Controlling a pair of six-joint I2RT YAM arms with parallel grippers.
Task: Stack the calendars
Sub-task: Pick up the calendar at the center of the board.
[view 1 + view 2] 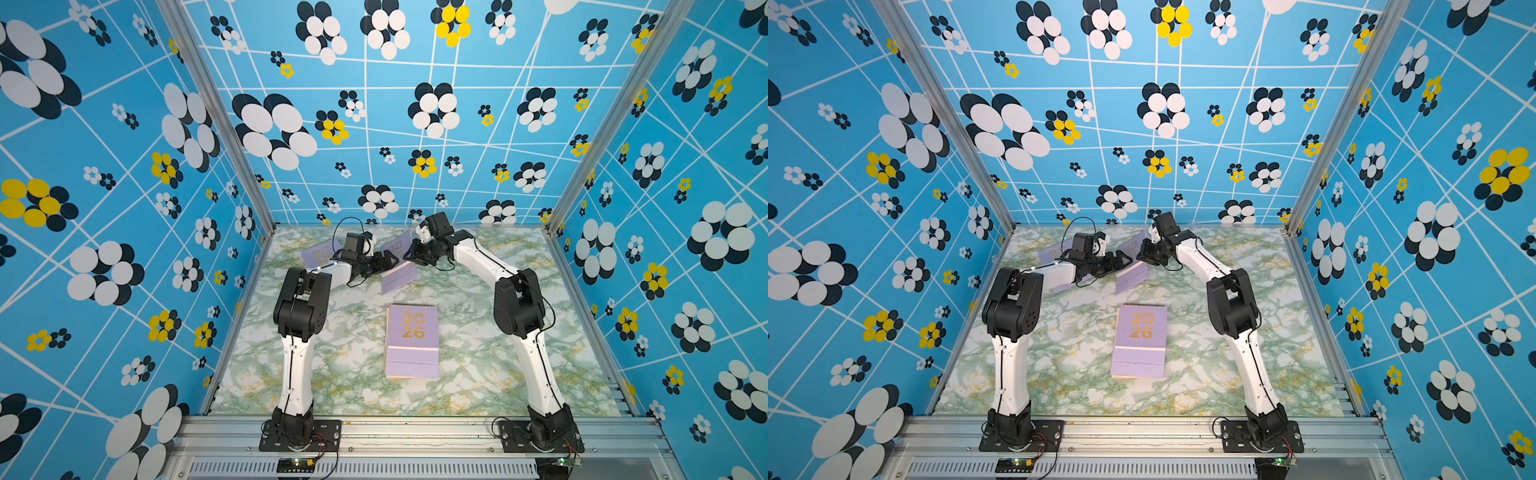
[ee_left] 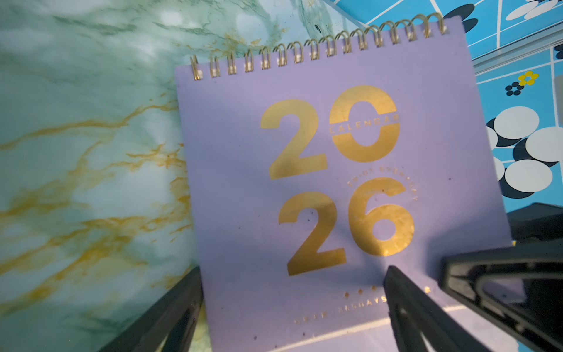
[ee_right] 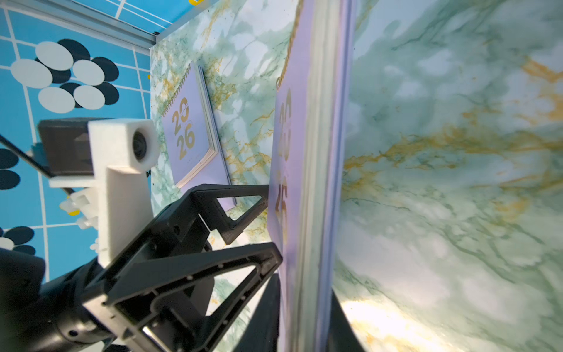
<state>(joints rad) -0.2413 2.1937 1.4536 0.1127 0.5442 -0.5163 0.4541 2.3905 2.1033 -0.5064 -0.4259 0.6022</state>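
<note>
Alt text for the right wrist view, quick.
A lilac calendar, seen edge-on, is clamped in the right gripper. The open left gripper faces its cover; a second lilac calendar lies flat on the marble table beyond.

The left arm hides much of the far lilac calendar in both top views, the left tool and right tool cover part of the raised lilac calendar between them, and its small gold print blurs in the left wrist view, whose edge crops the cover.
</note>
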